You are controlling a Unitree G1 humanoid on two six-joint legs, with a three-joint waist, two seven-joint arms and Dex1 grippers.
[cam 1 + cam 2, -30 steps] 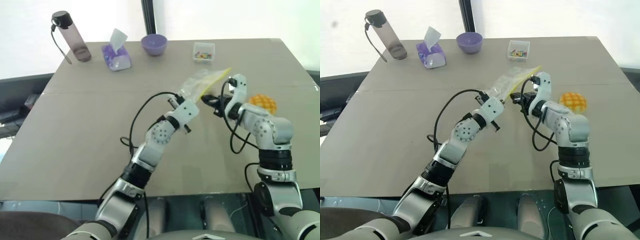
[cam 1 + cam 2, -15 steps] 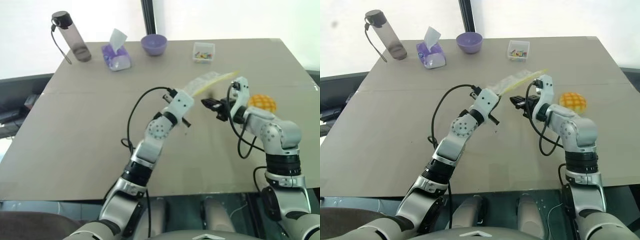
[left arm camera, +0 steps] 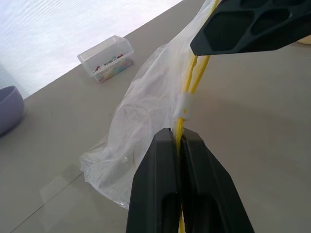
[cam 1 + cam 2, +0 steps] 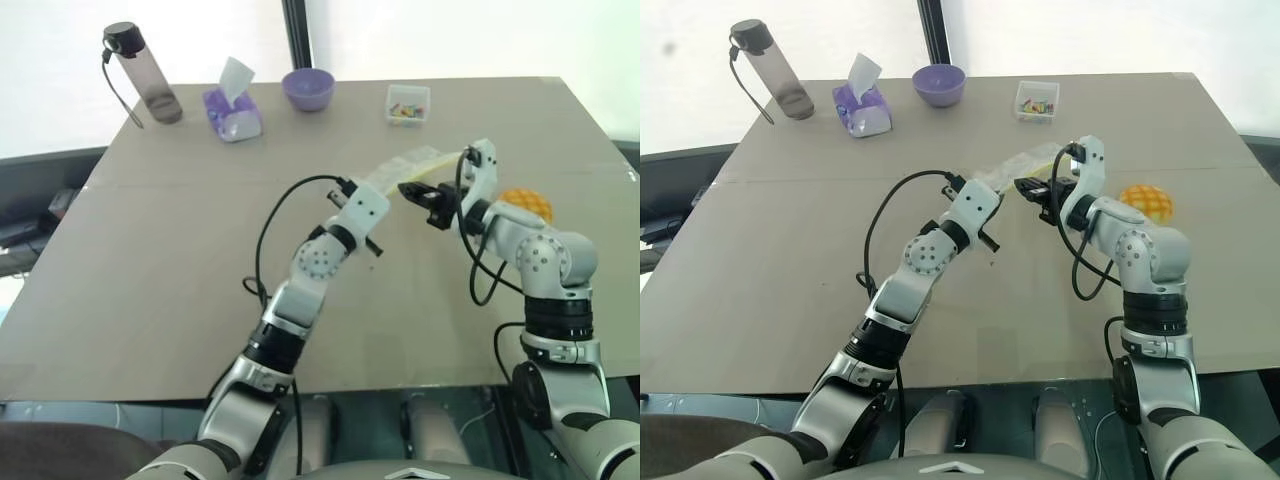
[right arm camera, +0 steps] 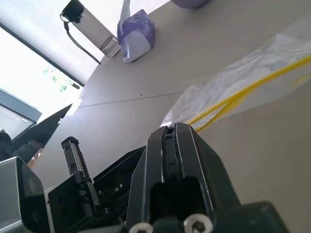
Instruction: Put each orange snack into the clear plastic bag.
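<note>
From the head views, the left gripper (image 4: 372, 190) is clamped on the clear plastic bag (image 4: 412, 163), held above the middle of the table (image 4: 150, 260). The right gripper (image 4: 412, 190) is closed beside it; whether it pinches film is unclear. The mouth needs parting first. The orange snack (image 4: 528, 204) lies near the right edge.

In the left wrist view, the fingers (image 3: 167, 194) pinch the yellow strip (image 3: 187, 94); the bag looks empty.

At the far edge, a clear box (image 4: 408, 103) holds colourful bits.
</note>
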